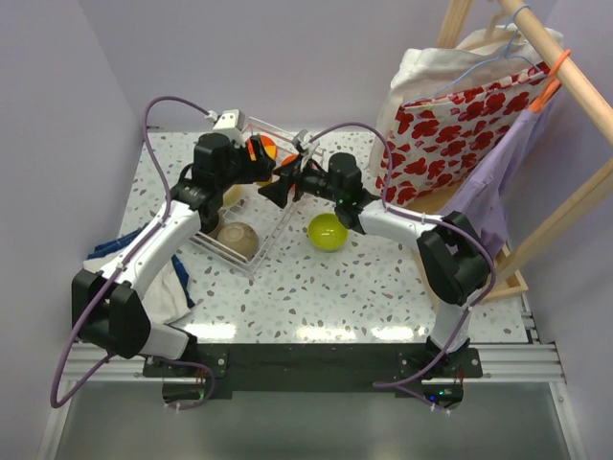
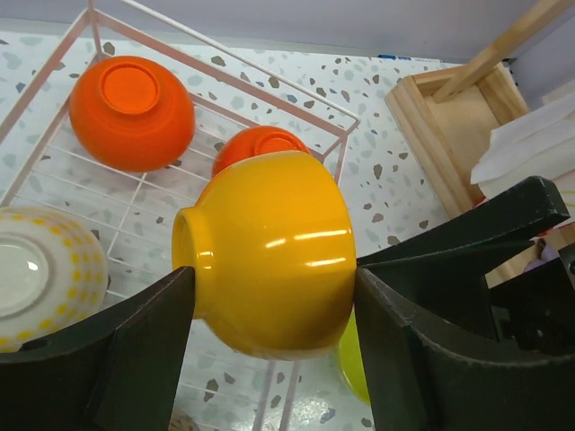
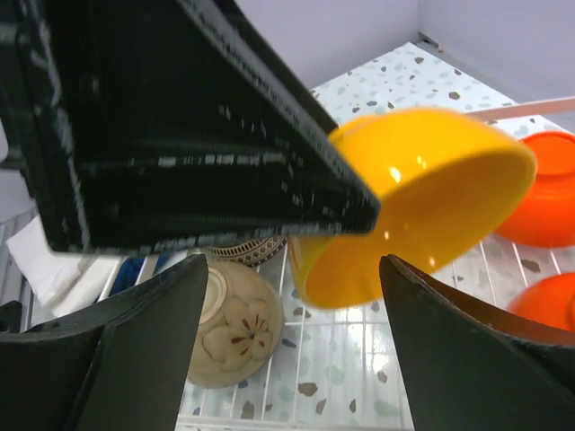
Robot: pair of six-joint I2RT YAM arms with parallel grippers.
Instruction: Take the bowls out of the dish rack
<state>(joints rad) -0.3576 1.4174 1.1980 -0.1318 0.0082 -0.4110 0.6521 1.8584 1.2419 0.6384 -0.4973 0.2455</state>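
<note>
My left gripper is shut on a yellow-orange bowl, gripped across base and rim and held on its side above the white wire dish rack. My right gripper is open just beside it, with the same bowl above the gap and touching neither finger. Two orange-red bowls, a cream patterned bowl and a tan flowered bowl lie in the rack. A lime green bowl stands on the table right of the rack.
A wooden clothes rack with a red-flowered bag and hanging cloth fills the right side. Its wooden base sits at the table's right edge. Crumpled cloth lies at the table's left edge.
</note>
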